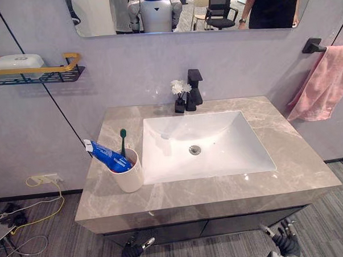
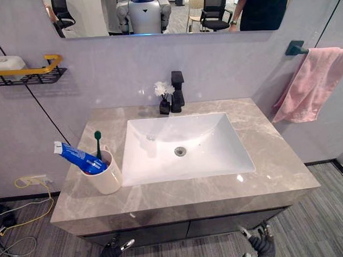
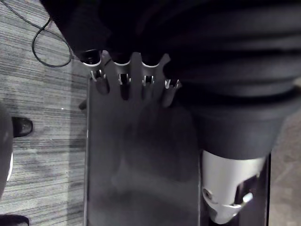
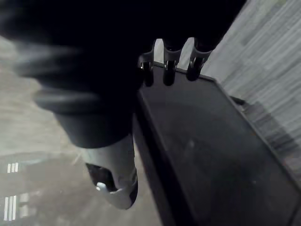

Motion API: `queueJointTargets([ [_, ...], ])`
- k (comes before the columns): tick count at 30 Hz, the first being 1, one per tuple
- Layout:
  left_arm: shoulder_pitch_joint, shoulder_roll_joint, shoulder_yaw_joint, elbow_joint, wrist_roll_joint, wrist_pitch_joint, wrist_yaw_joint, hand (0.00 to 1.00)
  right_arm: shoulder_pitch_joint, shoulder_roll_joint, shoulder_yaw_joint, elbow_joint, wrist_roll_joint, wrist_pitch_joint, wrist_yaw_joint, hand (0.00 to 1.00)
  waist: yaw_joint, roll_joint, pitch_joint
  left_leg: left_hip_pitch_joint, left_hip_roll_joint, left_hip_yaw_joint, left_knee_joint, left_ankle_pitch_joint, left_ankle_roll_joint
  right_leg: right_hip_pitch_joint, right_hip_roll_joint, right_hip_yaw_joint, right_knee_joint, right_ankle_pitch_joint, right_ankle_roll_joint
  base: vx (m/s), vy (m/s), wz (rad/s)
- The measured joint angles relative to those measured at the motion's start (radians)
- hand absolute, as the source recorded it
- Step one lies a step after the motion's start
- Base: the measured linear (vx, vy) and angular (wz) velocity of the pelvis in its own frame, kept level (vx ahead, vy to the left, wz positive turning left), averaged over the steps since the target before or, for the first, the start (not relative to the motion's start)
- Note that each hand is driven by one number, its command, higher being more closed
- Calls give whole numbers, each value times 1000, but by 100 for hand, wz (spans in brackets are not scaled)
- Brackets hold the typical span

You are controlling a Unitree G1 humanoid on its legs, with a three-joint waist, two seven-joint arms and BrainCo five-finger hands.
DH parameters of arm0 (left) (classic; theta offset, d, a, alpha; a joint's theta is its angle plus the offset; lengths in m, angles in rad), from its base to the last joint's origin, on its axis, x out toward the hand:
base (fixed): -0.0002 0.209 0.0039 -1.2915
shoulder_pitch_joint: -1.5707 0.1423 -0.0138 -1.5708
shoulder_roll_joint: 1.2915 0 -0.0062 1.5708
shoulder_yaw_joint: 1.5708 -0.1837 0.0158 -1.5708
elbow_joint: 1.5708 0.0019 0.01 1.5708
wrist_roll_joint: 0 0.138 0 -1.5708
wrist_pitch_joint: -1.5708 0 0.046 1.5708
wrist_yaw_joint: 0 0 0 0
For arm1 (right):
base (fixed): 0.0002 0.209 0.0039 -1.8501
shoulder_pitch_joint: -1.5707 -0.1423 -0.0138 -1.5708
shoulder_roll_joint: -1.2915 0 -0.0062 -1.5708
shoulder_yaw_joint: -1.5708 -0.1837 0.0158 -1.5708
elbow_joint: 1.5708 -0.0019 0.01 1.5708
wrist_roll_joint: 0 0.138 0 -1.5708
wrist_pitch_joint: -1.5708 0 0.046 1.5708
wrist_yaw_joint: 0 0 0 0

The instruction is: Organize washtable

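Observation:
A white cup (image 1: 128,175) stands on the left of the grey marble washtable (image 1: 292,157), beside the white basin (image 1: 218,160). It holds a blue toothpaste tube (image 1: 109,157) and a green toothbrush (image 1: 123,141). A black faucet (image 1: 193,89) and a small black vase of white flowers (image 1: 180,97) stand behind the basin. My left hand (image 1: 134,252) hangs low in front of the dark cabinet under the counter, fingers (image 3: 123,77) relaxed and holding nothing. Lower right, my right hand (image 1: 284,243) hangs the same way, its fingers (image 4: 170,63) loose before the cabinet front.
A pink towel (image 1: 324,83) hangs from a black bar on the right wall. A wire shelf (image 1: 35,73) with a white soap box (image 1: 16,61) is fixed to the left wall. The mirror (image 1: 189,11) above reflects a person. Cables and a socket (image 1: 44,178) lie lower left.

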Motion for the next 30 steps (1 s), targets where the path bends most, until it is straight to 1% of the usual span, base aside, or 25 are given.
queueJointTargets([
  [6, -20, 11, -14, 47, -4, -9, 2, 0, -32, -7, 25, 189, 15, 4, 34, 0, 2, 2, 2, 24, -5, -25, -16, 6, -1, 28, 5, -19, -20, 0, 1, -17, -24, 8],
  [11, -41, 23, -31, 79, -5, -19, 2, 0, -64, -18, 29, 286, 31, 5, 40, 0, 3, -1, 6, 25, -9, -52, -15, 7, -1, 44, 5, -33, -33, 1, 2, -13, -22, 8],
  [13, -41, 24, -34, 79, -5, -24, 2, 0, -79, -30, 53, 322, 31, 5, 41, 0, 2, -4, 8, 25, -9, -62, -15, 7, -1, 45, 5, -42, -36, 1, 2, 7, -24, 13],
  [18, -62, 33, -42, 87, -3, -30, 2, 0, -144, -46, 63, 374, 19, 5, 41, 0, 2, -11, 41, 23, -14, -78, -13, 9, -2, 53, 6, -58, -41, 1, 2, -14, -23, 9],
  [22, -65, 42, -50, 87, 0, -35, 4, 0, -163, -50, 68, 407, 18, 1, 40, 0, 3, -20, 50, 19, -16, -96, -13, 9, -2, 62, 6, -77, -49, -1, 4, 7, -30, 14],
  [26, -81, 47, -56, 97, 14, -36, 20, 0, -185, -66, 103, 413, -2, -1, 37, 0, 0, -20, 74, 17, -18, -102, -13, 9, -2, 64, 4, -83, -49, -2, 4, -4, -20, 4],
  [30, -84, 51, -61, 98, 14, -35, 23, 0, -194, -68, 105, 430, -3, -1, 31, 0, 0, -21, 76, 17, -19, -109, -12, 9, -2, 68, 4, -91, -49, -2, 5, -12, -23, 5],
])
